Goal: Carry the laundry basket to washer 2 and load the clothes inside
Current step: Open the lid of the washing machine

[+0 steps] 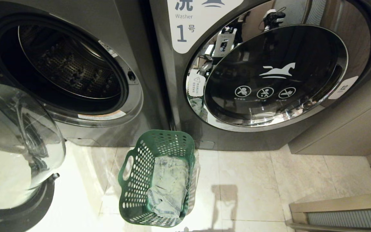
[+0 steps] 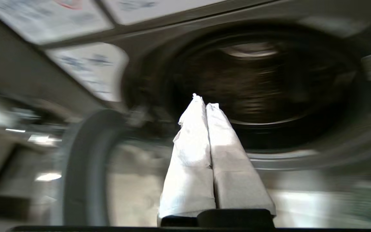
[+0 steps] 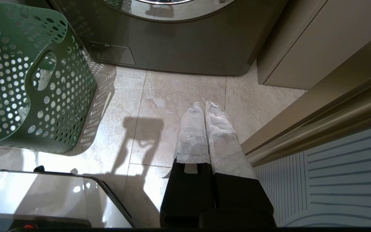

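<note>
Laundry basket (image 1: 156,180), dark green perforated plastic with rounded corners and a cut-out handle, stands on pale glossy floor tiles (image 1: 253,187) before the seam between two dark grey front-loaders. Far left, the open door (image 1: 14,145), a domed clear bowl in a dark ring, swings out from the open washer (image 1: 69,71), whose number is not in view; its perforated steel drum is bare. In the left wrist view, the left gripper (image 2: 206,104), white-wrapped fingers pressed together and holding nothing, points at that drum mouth. Inside the basket lie the clothes (image 1: 167,187), soft, pale, creased denim, well apart from both sets of jaws. Right of the basket stands the closed washer (image 1: 269,74), chrome-rimmed, labelled 1. Farthest right, the right gripper (image 3: 204,104) hangs closed and empty above bare tile, the basket off to its side. Judged step: swinging the washer door wide open with the closed left gripper. The left jaws should then open before descending, pinch a thick fold of the denim and lift clear of the basket rim.
</note>
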Available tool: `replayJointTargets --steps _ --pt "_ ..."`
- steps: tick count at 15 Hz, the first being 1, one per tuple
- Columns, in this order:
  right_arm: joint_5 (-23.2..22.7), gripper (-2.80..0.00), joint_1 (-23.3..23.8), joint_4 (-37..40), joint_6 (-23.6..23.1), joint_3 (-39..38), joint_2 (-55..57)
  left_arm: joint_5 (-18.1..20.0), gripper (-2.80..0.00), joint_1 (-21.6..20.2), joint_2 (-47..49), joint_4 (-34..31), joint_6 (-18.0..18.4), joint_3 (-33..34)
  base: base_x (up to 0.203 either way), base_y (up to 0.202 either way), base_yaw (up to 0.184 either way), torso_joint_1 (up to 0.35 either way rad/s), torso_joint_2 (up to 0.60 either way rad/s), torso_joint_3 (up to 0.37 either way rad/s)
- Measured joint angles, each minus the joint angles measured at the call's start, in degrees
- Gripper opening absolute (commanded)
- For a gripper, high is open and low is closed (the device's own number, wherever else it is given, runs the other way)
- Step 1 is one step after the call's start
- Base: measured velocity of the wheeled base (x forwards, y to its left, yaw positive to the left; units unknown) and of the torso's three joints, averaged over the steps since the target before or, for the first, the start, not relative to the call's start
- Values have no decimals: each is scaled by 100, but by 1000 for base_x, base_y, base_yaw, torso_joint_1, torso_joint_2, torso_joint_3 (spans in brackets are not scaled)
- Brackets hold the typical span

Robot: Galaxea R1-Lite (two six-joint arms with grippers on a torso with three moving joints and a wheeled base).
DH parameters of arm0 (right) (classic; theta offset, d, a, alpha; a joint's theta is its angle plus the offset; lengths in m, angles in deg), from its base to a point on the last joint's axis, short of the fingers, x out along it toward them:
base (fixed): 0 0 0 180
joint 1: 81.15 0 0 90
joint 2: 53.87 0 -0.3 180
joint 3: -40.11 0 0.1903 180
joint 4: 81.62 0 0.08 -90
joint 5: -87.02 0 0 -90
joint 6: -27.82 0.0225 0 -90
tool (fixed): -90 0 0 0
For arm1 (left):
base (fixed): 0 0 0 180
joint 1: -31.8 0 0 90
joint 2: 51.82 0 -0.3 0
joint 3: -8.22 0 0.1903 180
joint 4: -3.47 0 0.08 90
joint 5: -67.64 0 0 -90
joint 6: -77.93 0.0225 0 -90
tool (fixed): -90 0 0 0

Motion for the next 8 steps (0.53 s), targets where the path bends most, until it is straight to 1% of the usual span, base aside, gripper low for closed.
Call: replayJointTargets --steps 1,2,3,4,5,6,7,8 --pt "0 -280 0 0 0 0 0 -499 -280 0 107 173 348 51 0 0 0 0 0 0" --pt "0 -280 0 0 0 0 0 -1116 -280 -9 224 291 420 87 0 0 0 0 0 0" --pt "-2 -280 0 0 0 0 0 -1801 -280 -15 373 398 328 104 0 0 0 0 0 0" --pt "0 -280 0 0 0 0 0 -2433 -280 -23 548 469 115 109 0 0 0 0 0 0" --pt "0 -280 0 0 0 0 0 -2940 -280 -38 727 523 -148 109 0 0 0 0 0 0" --pt "0 -280 0 0 0 0 0 -3308 -280 -64 884 535 -308 109 0 0 0 0 0 0" --pt "-2 -280 0 0 1 0 0 -3560 -280 -94 1032 538 -362 107 0 0 0 0 0 0" --pt "-1 -280 0 0 0 0 0 -3679 -280 -113 1159 548 -376 90 0 0 0 0 0 0"
